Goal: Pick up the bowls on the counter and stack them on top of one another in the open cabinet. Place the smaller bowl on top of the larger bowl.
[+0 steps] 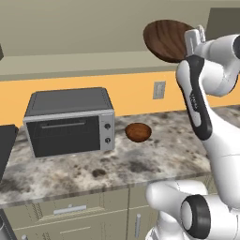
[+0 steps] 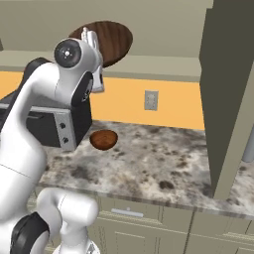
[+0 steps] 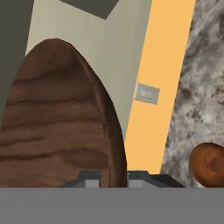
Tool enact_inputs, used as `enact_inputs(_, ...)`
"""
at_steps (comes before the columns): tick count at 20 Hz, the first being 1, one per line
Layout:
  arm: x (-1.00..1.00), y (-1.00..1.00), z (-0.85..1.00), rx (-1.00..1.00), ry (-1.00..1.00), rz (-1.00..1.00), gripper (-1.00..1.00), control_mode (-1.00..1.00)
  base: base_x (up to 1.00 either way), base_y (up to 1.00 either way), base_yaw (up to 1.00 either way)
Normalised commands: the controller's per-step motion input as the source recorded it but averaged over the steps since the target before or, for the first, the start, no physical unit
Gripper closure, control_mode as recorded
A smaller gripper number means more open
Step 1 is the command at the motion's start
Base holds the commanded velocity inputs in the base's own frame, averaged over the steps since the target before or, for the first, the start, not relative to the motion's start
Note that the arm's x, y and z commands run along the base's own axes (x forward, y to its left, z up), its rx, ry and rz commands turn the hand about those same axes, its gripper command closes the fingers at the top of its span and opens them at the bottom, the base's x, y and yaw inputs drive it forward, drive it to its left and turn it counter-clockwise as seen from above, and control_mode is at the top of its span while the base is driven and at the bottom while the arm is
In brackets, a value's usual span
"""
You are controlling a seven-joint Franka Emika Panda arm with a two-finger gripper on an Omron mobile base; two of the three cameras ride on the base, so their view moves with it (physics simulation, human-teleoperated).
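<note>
The arm is raised high, with the gripper (image 3: 114, 177) closed on the rim of the larger bowl (image 1: 166, 40); in the hand view one finger sits on each side of the bowl's edge, pinching it. The wide dark wood-grain bowl hangs tilted steeply on its side, up at the level of the open cabinet (image 1: 84, 63), in front of the beige recess and above its flat ledge; whether any part of it touches the ledge cannot be told. In the right base view the same bowl (image 2: 111, 40) shows behind the wrist, at the upper left of the scene, against the cabinet's back wall (image 2: 163, 25). The smaller bowl (image 1: 138, 132) rests upright on the counter (image 1: 154, 159), just to the right of the grey toaster oven (image 1: 69, 121) and near the orange back wall (image 1: 126, 91). It lies well below the held bowl and a little to its left. In the hand view it (image 3: 210, 164) appears at the lower right, on the speckled stone. A pale wall socket (image 1: 159, 89) sits on the orange wall between the two bowls in height. A tall beige cabinet side (image 2: 225, 99) stands at the right end of the counter.
</note>
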Motion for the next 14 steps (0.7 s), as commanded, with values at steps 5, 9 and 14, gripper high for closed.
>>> enact_inputs(5,0.40,0.05,-0.13,0.02,0.02,0.00,1.00,-1.00,0.00,0.00,0.00)
enact_inputs(9,0.36,0.01,-0.16,0.08,0.00,0.00,1.00,-1.00,0.00,0.00,0.00)
enact_inputs(14,0.41,0.07,-0.11,0.05,0.00,0.00,1.00,-1.00,0.00,0.00,0.00)
